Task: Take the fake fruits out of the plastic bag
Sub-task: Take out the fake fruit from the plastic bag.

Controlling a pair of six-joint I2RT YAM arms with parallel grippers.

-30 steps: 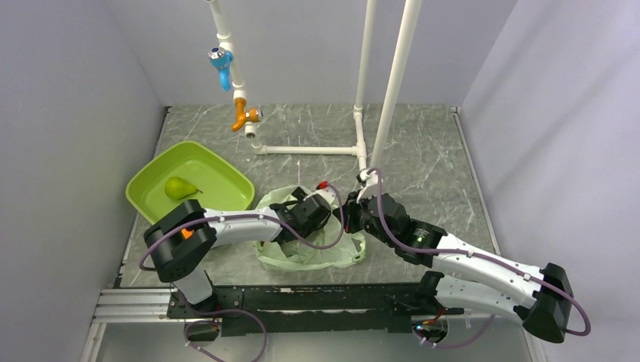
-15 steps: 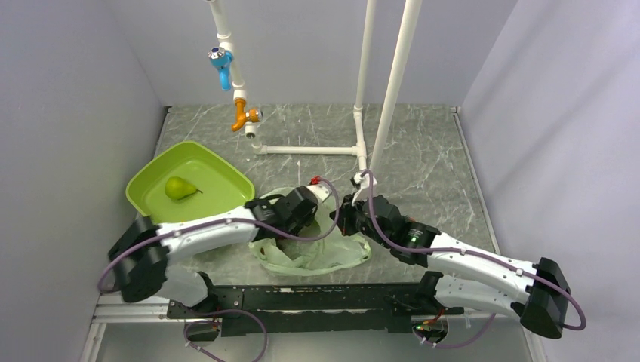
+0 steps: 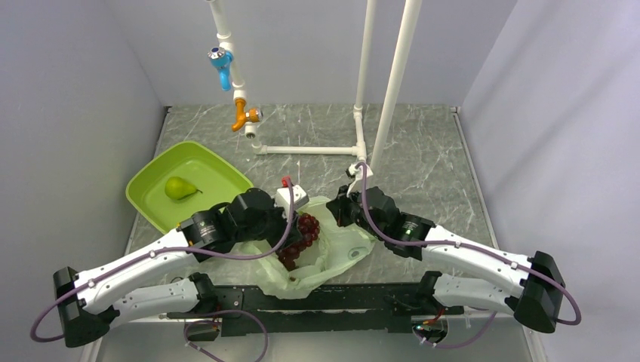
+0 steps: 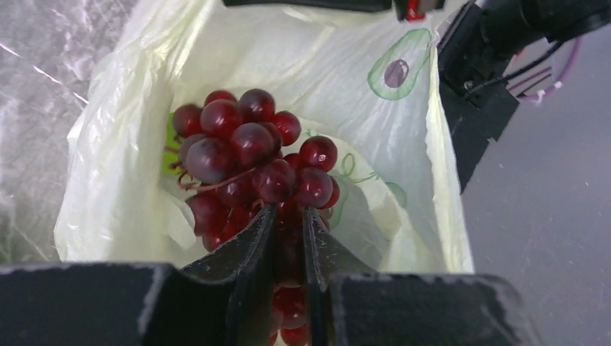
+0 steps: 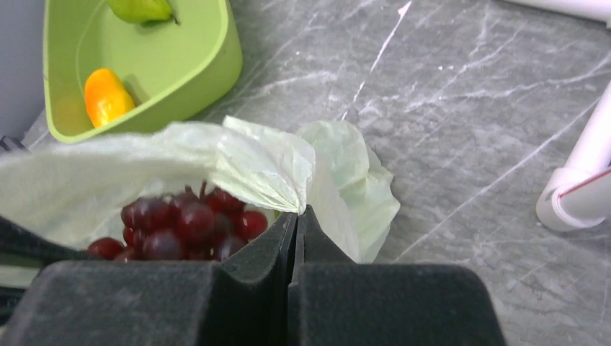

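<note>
My left gripper (image 4: 287, 210) is shut on the dark red grape bunch (image 4: 248, 155) and holds it in the open mouth of the pale-green plastic bag (image 4: 403, 137). From above, the grape bunch (image 3: 299, 235) hangs just right of the left gripper (image 3: 296, 219), in the bag's mouth. My right gripper (image 5: 296, 215) is shut on the bag's rim (image 5: 259, 167) and holds it up; it sits at the bag's far right edge (image 3: 337, 213). A green pear (image 3: 179, 188) and an orange piece (image 5: 106, 96) lie in the lime-green tray (image 3: 219, 162).
White pipes (image 3: 361, 90) with a blue and orange fitting (image 3: 222, 64) stand at the back. A pipe foot (image 5: 576, 194) lies behind the bag. Grey walls close in on both sides.
My left arm has risen, lifting the grape bunch in the bag's mouth. The bag has been pulled open and stretched towards the front. My right gripper barely moved.
</note>
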